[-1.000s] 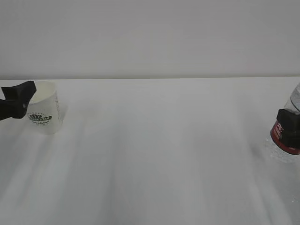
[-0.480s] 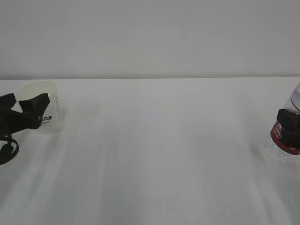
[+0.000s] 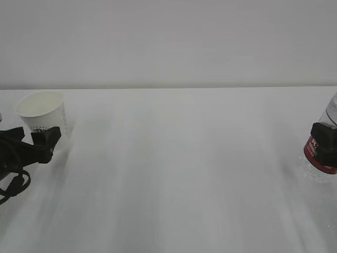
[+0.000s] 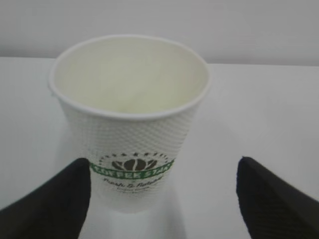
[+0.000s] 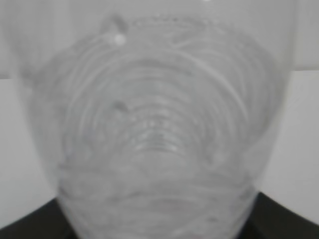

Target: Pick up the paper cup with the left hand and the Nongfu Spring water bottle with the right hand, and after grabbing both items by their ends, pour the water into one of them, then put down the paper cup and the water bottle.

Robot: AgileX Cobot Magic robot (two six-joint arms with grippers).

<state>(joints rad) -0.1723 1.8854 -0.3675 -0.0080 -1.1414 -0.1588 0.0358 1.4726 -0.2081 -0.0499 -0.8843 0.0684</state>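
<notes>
The white paper cup (image 3: 42, 112) stands upright at the far left of the table, its green logo (image 4: 132, 167) facing the left wrist view. My left gripper (image 3: 31, 142) is low in front of its base and open. Its black fingertips (image 4: 55, 199) flank the paper cup (image 4: 132, 114) without touching it. At the right edge stands the Nongfu Spring water bottle (image 3: 315, 153), red label showing, with my right gripper (image 3: 325, 142) round its lower part. The clear ribbed bottle (image 5: 159, 124) fills the right wrist view. I cannot make out water in either vessel.
The white table (image 3: 179, 174) runs between cup and bottle and meets a plain pale wall (image 3: 168, 42) behind. Loose black cables (image 3: 13, 187) hang from the left arm near the left edge.
My left gripper has sunk from the cup's rim to its base and stayed open, uncovering the rim. The right gripper and the bottle have not moved.
</notes>
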